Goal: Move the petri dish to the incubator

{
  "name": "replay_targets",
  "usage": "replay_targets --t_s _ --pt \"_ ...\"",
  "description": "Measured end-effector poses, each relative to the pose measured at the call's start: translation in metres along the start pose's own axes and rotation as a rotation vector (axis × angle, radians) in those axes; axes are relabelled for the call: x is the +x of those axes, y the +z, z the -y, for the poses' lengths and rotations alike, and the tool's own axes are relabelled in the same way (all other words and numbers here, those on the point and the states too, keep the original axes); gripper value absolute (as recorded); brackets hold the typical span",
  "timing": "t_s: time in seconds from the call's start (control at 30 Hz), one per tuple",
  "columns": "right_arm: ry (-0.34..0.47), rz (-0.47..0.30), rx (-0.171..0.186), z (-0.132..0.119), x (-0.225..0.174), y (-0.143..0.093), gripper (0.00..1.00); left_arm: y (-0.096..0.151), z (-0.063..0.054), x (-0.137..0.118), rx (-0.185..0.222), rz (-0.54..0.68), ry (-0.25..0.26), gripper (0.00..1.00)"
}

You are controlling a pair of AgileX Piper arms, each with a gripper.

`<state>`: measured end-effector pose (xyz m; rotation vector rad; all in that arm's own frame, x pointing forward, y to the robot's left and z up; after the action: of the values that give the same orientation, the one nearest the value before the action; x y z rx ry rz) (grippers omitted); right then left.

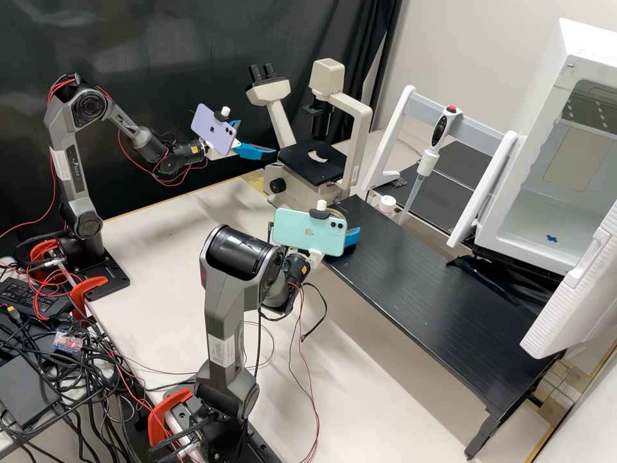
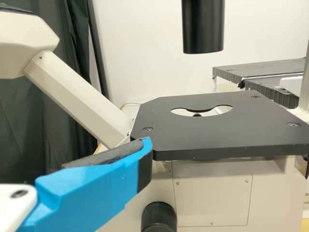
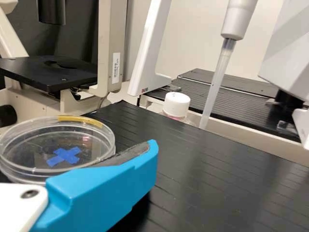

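On microscope (image 1: 362,132), label (image 3: 116,68), left gripper (image 1: 258,137) spread empty, right gripper (image 1: 351,237) by dish (image 3: 43,145), hold unclear.

High view, contents. Microscope (image 1: 313,166), cream, with black stage and twin eyepieces: upper centre of the frame. Curtain (image 1: 257,38), black, hung in folds: upper left to top centre. Stand (image 1: 475,127), white legs, grey crossbar: upper right. Pipette (image 1: 437,134), red-topped, slightly tilted, at the crossbar: upper right. Bottle (image 1: 387,204), white-capped: right of centre, near the pipette's tip. Cables (image 1: 83,373), black, tangled: lower left. Box (image 1: 26,389), flat, dark grey, beside the cables: lower left edge.
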<state>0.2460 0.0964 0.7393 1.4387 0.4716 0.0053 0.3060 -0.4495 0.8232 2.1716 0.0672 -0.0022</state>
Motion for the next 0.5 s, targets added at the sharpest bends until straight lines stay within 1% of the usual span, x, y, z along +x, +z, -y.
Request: replay_targets --t_s 0.07,0.13,0.27,0.4,0.5 --pt "-0.008 -0.002 -0.002 0.0000 0.0010 0.0008 0.00 0.0000 0.0000 0.0000 0.000 0.000 0.000 1.00" --pt "-0.026 -0.005 0.013 0.0002 0.0034 0.0012 0.00 0.0000 0.0000 0.0000 0.000 0.000 0.000 1.00" --pt "-0.040 0.005 0.054 -0.0002 0.0064 0.0041 0.00 0.0000 0.0000 0.0000 0.000 0.000 0.000 1.00" --pt "-0.047 0.002 0.060 -0.0011 0.0084 0.0043 0.00 0.0000 0.0000 0.0000 0.000 0.000 0.000 1.00" --pt "-0.051 0.003 0.057 -0.0007 0.0090 0.0046 0.00 0.0000 0.0000 0.0000 0.000 0.000 0.000 1.00"
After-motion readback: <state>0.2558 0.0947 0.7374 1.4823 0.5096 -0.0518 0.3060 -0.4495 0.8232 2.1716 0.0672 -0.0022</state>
